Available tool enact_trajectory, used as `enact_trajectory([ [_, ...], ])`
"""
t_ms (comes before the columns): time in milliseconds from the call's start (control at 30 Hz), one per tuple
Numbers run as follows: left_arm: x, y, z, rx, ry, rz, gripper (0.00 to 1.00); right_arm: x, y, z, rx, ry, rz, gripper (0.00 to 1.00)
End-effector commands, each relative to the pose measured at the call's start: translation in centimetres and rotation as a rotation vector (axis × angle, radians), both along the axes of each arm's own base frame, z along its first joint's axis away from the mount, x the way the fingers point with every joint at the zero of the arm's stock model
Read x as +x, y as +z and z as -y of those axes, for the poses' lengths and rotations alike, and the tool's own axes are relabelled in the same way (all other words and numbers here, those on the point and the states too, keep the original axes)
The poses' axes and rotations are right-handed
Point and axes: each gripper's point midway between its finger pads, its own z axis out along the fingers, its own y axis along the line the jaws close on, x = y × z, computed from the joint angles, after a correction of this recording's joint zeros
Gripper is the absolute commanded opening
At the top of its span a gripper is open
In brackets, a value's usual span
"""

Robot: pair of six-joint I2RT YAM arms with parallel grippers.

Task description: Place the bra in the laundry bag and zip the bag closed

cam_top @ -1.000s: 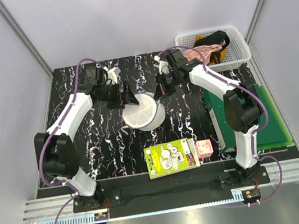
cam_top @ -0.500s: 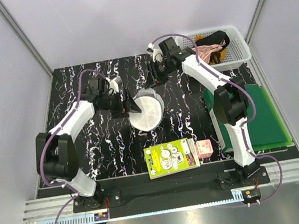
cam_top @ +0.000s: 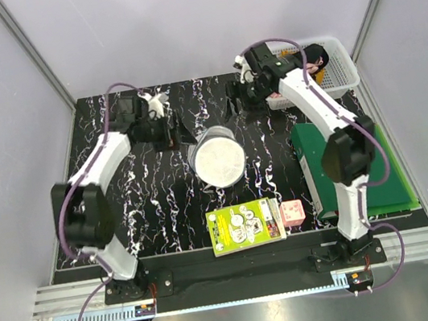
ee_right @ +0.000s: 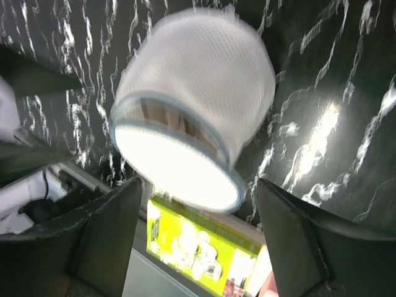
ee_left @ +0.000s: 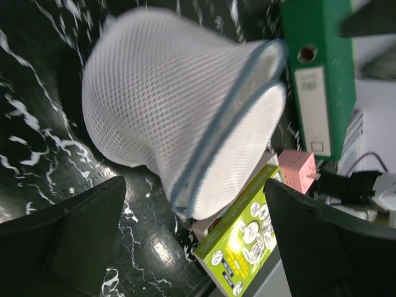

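**Desk:** What does the frame show?

**Photographer:** A white mesh laundry bag (cam_top: pixel 218 160) lies tipped on its side in the middle of the table (cam_top: pixel 148 207), its flat round face turned up and toward the near edge. The left hand (ee_left: pixel 195 181) hovers near the bag's far-left side, fingers spread and holding nothing. The right hand (ee_right: pixel 198 180) is just off the bag's far-right side, also spread and empty. Neither hand touches the bag.

**Desk:** And the bra (ee_right: pixel 162 116)?

**Photographer:** Most likely inside. The right wrist view is blurred, but a tan strip shows through a gap along the rim where the grey-blue zip (ee_left: pixel 216 130) is not closed. That reads as the bra. None of it lies on the table.

**Desk:** So which step is this?

**Photographer:** Closing the zip, by my reading. The bag is soft and round, so it would probably roll or crumple under a one-sided pull. One hand should pinch the rim just beside the gap while the other draws the slider around. I can't pick out the slider in any view, so finding it comes first. The tan fabric should be kept clear of the teeth.

**Desk:** Any other containers?

**Photographer:** A white lattice basket (cam_top: pixel 344 58) sits at the far right corner and holds a black garment (cam_top: pixel 313 53) with yellow trim. The right arm hides most of the pink cloth that is also in it. A green binder (ee_left: pixel 315 80), a yellow-green booklet (cam_top: pixel 246 225) and a pink cube (cam_top: pixel 291 212) lie nearer the front.
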Motion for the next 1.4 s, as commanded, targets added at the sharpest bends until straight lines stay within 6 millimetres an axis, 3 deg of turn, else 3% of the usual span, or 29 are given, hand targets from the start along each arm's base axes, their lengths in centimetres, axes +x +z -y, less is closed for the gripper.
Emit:
enact_trajectory([
  [0,-1.5,-0.9,2.5,-0.060,-0.167,-0.050,0.99,-5.7,1.3,1.2,0.052,-0.027,-0.055,0.82],
  [33,-1.3,-1.5,2.6,-0.031,-0.170,-0.044,0.99,-7.2,3.0,0.9,0.117,-0.019,-0.039,0.82],
  [67,-1.4,-1.6,3.2,-0.022,-0.189,-0.039,0.99,-7.5,3.3,0.3,0.172,-0.041,-0.035,0.82],
  [100,-1.5,-2.0,3.2,-0.007,-0.190,-0.055,0.99,-9.6,2.4,0.6,0.201,-0.044,-0.080,0.82],
  [133,-1.4,-3.4,3.0,0.028,-0.180,-0.079,0.99,-10.2,2.5,0.5,0.234,-0.075,-0.109,0.82],
  [167,-1.6,-3.7,3.0,0.030,-0.187,-0.093,0.99,-11.2,1.3,0.2,0.248,-0.073,-0.129,0.82],
  [233,-1.9,-4.6,3.2,0.039,-0.191,-0.116,0.98,-12.8,2.0,0.0,0.276,-0.067,-0.123,0.82],
  [300,-1.9,-5.0,3.3,0.044,-0.188,-0.130,0.80,-14.6,1.2,-0.5,0.281,-0.043,-0.149,0.82],
  [367,-1.7,-5.9,3.2,0.053,-0.146,-0.180,0.55,-16.1,0.4,-1.2,0.308,-0.024,-0.190,0.82],
  [433,-1.8,-6.1,3.4,0.036,-0.107,-0.233,0.45,-16.5,0.2,-1.7,0.333,-0.033,-0.197,0.82],
  [467,-1.5,-6.0,3.7,0.019,-0.094,-0.229,0.34,-17.1,-0.8,-1.7,0.330,-0.042,-0.222,0.82],
  [533,-2.1,-6.4,3.9,-0.020,-0.028,-0.304,0.26,-17.2,-0.4,-2.0,0.372,-0.066,-0.223,0.83],
  [567,-1.6,-5.3,4.2,-0.054,-0.003,-0.266,0.17,-17.1,-1.2,-1.7,0.357,-0.106,-0.227,0.85],
  [600,-1.8,-5.2,4.4,-0.078,0.027,-0.281,0.00,-17.0,-0.9,-1.5,0.359,-0.131,-0.212,0.88],
  [633,-2.7,-6.0,4.4,-0.113,0.100,-0.372,0.00,-16.6,-0.8,-1.4,0.368,-0.174,-0.212,0.90],
  [667,-2.2,-4.3,4.8,-0.168,0.125,-0.315,0.00,-16.3,-0.9,-1.0,0.362,-0.215,-0.194,0.91],
  [700,-2.2,-3.9,5.0,-0.209,0.204,-0.369,0.00,-16.1,-1.0,-0.9,0.363,-0.243,-0.193,0.94],
  [733,-3.4,-5.1,4.9,-0.214,0.248,-0.415,0.00,-15.6,-0.7,-1.0,0.388,-0.285,-0.203,0.96],
  [800,-2.8,-2.3,5.6,-0.357,0.334,-0.395,0.00,-15.2,-0.7,-1.1,0.412,-0.325,-0.206,0.97],
  [867,-3.6,-2.6,6.0,-0.425,0.384,-0.401,0.00,-14.6,-1.0,-1.4,0.459,-0.390,-0.243,1.00],
  [933,-3.5,-1.0,6.2,-0.536,0.462,-0.406,0.00,-14.0,-1.0,-2.0,0.531,-0.446,-0.293,1.00],
  [967,-4.4,-2.4,5.9,-0.554,0.499,-0.444,0.00,-14.0,-1.3,-2.2,0.550,-0.458,-0.325,0.99],
  [1000,-4.3,-2.1,5.9,-0.598,0.537,-0.474,0.00,-13.8,-1.1,-2.6,0.583,-0.483,-0.352,0.99],
  [1233,-4.4,-0.7,6.7,-0.645,0.518,-0.478,0.00,-12.9,-2.5,-2.7,0.629,-0.555,-0.382,0.91],
  [1367,-4.3,-0.3,7.0,-0.667,0.512,-0.489,0.00,-12.4,-3.6,-3.3,0.641,-0.561,-0.424,0.81],
])
